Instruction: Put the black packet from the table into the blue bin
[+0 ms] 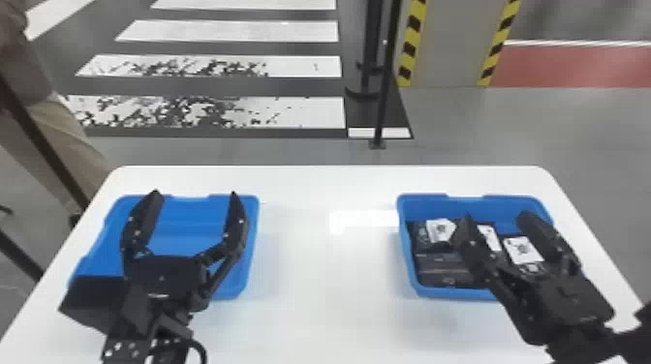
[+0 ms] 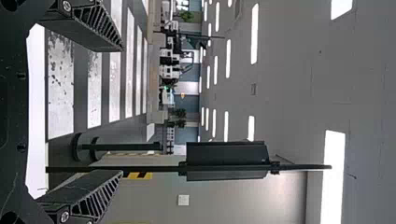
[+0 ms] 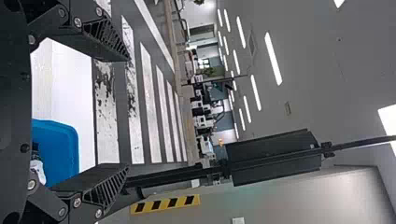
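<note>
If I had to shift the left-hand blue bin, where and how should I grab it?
Probably the right-hand rim of the blue bin, coming straight down with the left gripper, one finger inside and one outside: the bin stands upright and open-topped, its wall a thin edge.

Right-hand blue bin [image 1: 445, 292] holds black packets [image 1: 438, 262] (some white-labelled).

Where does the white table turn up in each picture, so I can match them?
Head view: white table, under both blue bins.
Left wrist view: a pale strip seen between the left gripper's fingers.
Right wrist view: between the right gripper's fingers, beside a blue bin.
Shared landmark: white floor stripes.
</note>
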Available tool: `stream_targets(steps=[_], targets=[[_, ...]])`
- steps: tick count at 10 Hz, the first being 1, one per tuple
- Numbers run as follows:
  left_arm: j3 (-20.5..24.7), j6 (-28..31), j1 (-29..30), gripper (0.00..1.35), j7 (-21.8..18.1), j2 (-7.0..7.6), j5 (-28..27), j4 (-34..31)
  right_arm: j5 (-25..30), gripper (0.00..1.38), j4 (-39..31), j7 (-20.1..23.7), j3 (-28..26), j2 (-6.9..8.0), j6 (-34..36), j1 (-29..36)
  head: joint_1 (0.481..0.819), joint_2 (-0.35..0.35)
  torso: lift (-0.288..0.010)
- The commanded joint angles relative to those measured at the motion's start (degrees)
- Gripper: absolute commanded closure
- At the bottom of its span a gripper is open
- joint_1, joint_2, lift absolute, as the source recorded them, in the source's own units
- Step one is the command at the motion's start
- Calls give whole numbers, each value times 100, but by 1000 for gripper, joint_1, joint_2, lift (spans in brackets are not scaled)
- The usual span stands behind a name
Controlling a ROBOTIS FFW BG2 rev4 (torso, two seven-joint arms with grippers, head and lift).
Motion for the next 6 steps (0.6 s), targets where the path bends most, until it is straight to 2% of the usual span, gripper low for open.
stream_targets(steps=[1, 6], targets=[[0, 0, 0, 88, 0, 0, 0, 0, -1, 231, -33, -13, 0, 0, 21, 12, 695, 8, -110], [0, -14, 14, 88, 0, 0, -23, 0, -1, 231, -47, -48, 0, 0, 35, 26, 695, 7, -110]])
